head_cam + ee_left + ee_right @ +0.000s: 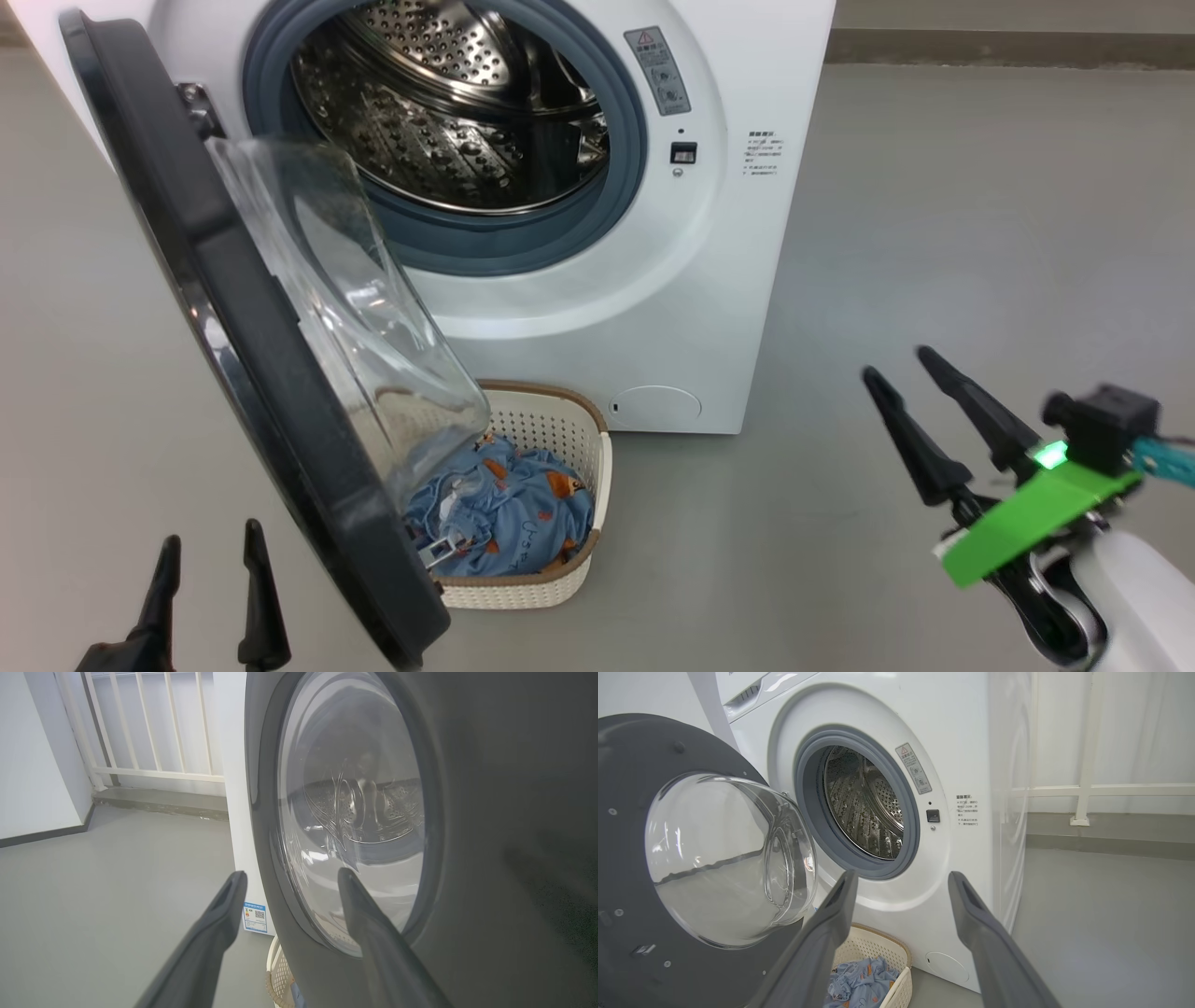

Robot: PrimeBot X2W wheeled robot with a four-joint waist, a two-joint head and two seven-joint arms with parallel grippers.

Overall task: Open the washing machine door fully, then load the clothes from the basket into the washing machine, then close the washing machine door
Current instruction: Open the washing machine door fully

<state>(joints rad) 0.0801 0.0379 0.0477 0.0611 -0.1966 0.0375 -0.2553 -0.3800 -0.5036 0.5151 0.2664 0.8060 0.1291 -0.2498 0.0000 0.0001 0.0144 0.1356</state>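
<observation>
The white washing machine [709, 233] stands ahead with its steel drum [448, 103] exposed. Its black washing machine door [243, 317] hangs partly swung out to the left, the glass bowl [355, 308] bulging over the basket [551, 420]. The cream basket sits on the floor under the opening and holds the light blue clothes [509, 513]. My left gripper [213, 553] is open at the lower left, just outside the door's outer face [467, 812]. My right gripper [903, 362] is open at the lower right, well clear of the machine, holding nothing. The right wrist view shows door [626, 812], drum [864, 807] and basket [878, 947].
Grey floor [980, 233] stretches wide to the right of the machine. A white railing [154, 723] and wall stand behind the machine on the left, and another railing [1083, 788] on the right. The door's lower edge overhangs the basket's left side.
</observation>
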